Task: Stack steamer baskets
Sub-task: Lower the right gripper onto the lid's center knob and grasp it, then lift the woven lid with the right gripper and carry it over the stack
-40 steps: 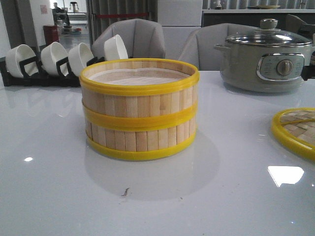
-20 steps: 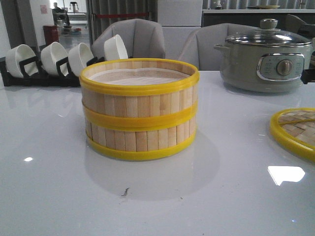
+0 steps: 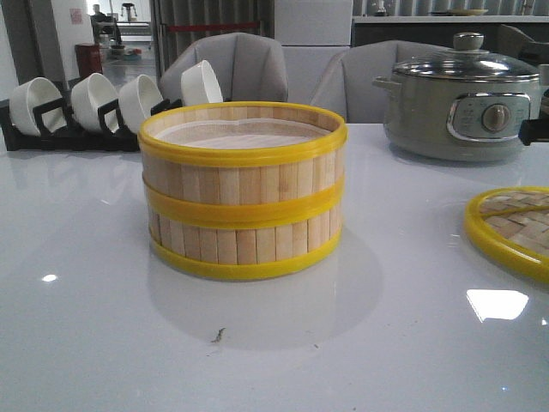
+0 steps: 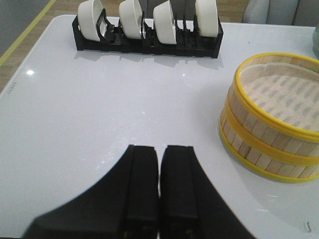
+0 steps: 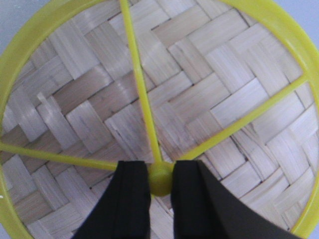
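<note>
**Two baskets stacked on a glossy white table**

The steamer baskets (image 3: 243, 190) stood one on top of the other, rims aligned, on a glossy white table (image 3: 103, 343) that mirrored ceiling lights as bright patches. A small dark speck (image 3: 218, 335) lay on the surface just in front of the stack. Behind and to the left of the stack, a black rack (image 3: 51, 129) held four white bowls (image 3: 140, 100) on edge. Behind and to the right of it sat a grey-green electric pot (image 3: 463, 107) with a glass lid. Beyond the stack, grey chairs (image 3: 236, 64) faced the table, with a dim room further back.

The woven lid (image 3: 515, 230) lay flat, well to the right of the stack. The right gripper (image 5: 160, 181) was closed narrowly on the lid's yellow knob (image 5: 160, 179), a finger on each side. The left gripper (image 4: 159, 189) hovered above bare table to the stack's left, its fingers pressed together, holding nothing.
</note>
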Controlling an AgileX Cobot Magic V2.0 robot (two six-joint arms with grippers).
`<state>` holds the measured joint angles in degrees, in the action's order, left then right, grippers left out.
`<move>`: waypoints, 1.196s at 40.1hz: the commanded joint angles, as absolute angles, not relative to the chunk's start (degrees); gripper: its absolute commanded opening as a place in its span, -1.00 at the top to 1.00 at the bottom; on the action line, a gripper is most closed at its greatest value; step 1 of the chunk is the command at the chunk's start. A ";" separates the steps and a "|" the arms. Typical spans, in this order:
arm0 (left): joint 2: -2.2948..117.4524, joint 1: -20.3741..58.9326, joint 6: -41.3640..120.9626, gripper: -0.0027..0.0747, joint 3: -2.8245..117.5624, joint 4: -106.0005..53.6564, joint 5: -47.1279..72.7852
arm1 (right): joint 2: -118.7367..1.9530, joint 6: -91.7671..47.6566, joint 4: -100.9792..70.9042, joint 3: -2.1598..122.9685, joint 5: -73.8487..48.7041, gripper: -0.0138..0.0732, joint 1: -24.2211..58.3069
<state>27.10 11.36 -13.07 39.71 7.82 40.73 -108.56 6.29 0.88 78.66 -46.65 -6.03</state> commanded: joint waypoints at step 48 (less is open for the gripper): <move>27.39 11.32 -13.57 0.68 41.38 7.78 35.80 | -116.70 5.89 -2.83 127.16 -59.13 0.56 29.82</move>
